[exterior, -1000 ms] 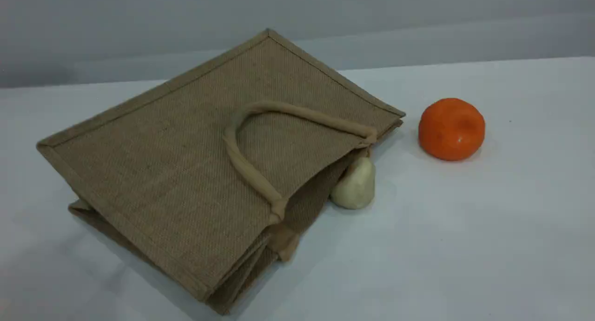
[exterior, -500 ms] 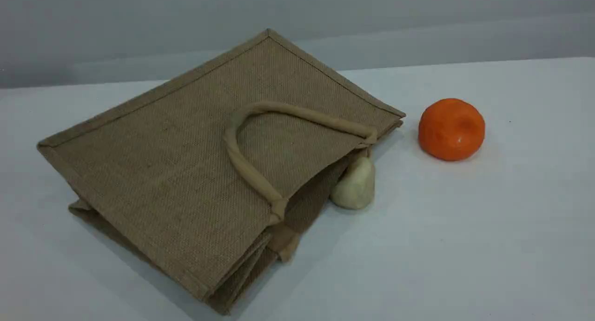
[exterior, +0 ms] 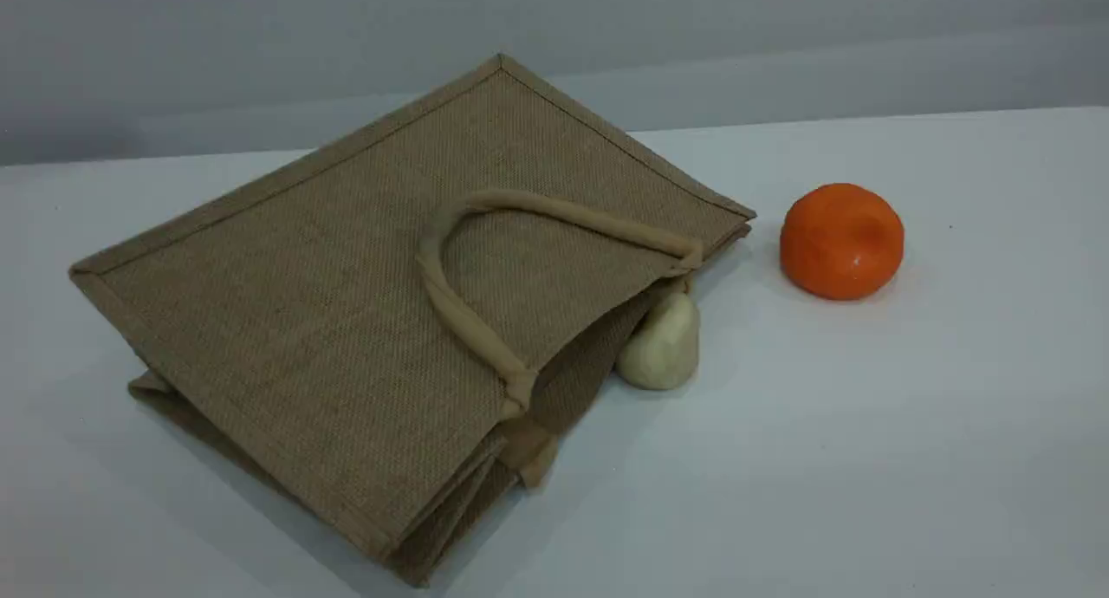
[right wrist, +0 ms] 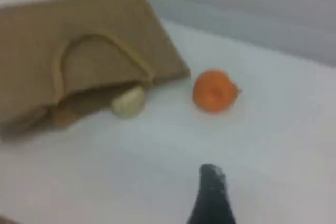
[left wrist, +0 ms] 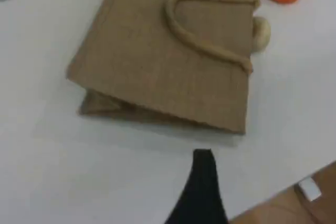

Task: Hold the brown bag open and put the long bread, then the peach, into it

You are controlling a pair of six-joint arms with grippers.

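The brown bag (exterior: 346,303) lies on its side on the white table, its mouth facing right and slightly agape. One beige loop handle (exterior: 572,214) rests flat on its upper face. The left wrist view looks down on the bag (left wrist: 157,61) from above, with the black fingertip (left wrist: 202,182) hanging over bare table short of its folded bottom. In the right wrist view the fingertip (right wrist: 211,192) hovers well in front of the bag (right wrist: 31,40). Nothing is between or near the fingers. The long bread and the peach are hidden or out of view.
A cream pear-shaped lump (exterior: 660,347) sits against the bag's mouth. A bright orange round fruit (exterior: 840,241) stands to the bag's right. The table's edge and a brown floor with a small white object (left wrist: 310,189) show at the lower right of the left wrist view.
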